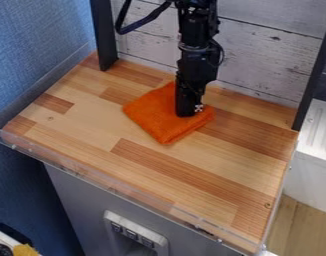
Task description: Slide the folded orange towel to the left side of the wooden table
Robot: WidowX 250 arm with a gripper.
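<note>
The black gripper (pixel 188 111) hangs straight down from the top edge, with its lower end over the right part of a folded orange cloth (pixel 159 119). The cloth lies flat on the wooden work surface (pixel 212 170), toward its back middle, with one corner pointing to the front. The gripper's tip is at or just above the cloth; whether it touches cannot be told. Part of the cloth's back right side is hidden behind the gripper.
A low clear rim (pixel 125 191) runs along the surface's front edge. Behind stands a whitewashed plank wall (pixel 259 57), between a dark left post (pixel 103 35) and a dark right post (pixel 314 75). A blue wall (pixel 39 45) is at the left.
</note>
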